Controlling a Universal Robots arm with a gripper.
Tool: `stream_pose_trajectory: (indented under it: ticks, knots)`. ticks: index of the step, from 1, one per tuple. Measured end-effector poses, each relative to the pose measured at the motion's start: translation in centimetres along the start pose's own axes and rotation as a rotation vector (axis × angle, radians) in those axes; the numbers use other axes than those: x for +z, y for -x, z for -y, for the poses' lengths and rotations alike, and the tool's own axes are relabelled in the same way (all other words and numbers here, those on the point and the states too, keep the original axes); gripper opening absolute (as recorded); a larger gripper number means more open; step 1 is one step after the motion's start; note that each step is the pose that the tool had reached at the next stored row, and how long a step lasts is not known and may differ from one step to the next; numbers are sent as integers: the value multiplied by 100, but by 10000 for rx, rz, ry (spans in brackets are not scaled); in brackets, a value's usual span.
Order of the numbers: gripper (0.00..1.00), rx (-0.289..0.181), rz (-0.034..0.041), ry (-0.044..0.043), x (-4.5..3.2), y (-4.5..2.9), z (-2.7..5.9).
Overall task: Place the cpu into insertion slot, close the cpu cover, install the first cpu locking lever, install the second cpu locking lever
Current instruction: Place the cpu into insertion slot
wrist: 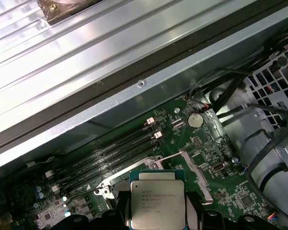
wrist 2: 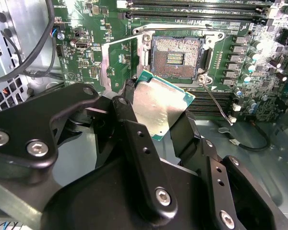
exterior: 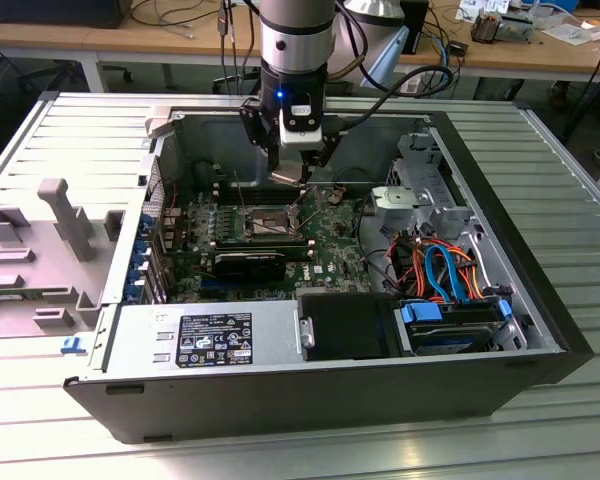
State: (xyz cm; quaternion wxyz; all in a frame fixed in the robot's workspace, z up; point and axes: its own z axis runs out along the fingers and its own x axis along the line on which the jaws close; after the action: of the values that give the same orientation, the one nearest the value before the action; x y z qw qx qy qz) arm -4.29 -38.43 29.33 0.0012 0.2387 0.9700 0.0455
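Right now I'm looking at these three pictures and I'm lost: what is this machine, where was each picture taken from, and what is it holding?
It is one robot arm with a black two-fingered gripper, reaching into an open grey computer case that lies on a ribbed metal table. The exterior view comes from a camera standing off the arm; both wrist views come from cameras riding on the arm. Inside the case lies a green circuit board. The gripper is shut on the cpu, a small flat square chip with a dull silver top, seen in both wrist views. It is not yet seated: the insertion slot, a dark square socket with a silver-grey rim, sits uncovered and empty on the board.
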Motion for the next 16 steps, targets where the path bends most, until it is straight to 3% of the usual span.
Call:
stream_pose_trajectory:
  ticks: [16]
  knots:
    - [55, 133, 12, 3, 1, 0, 0]
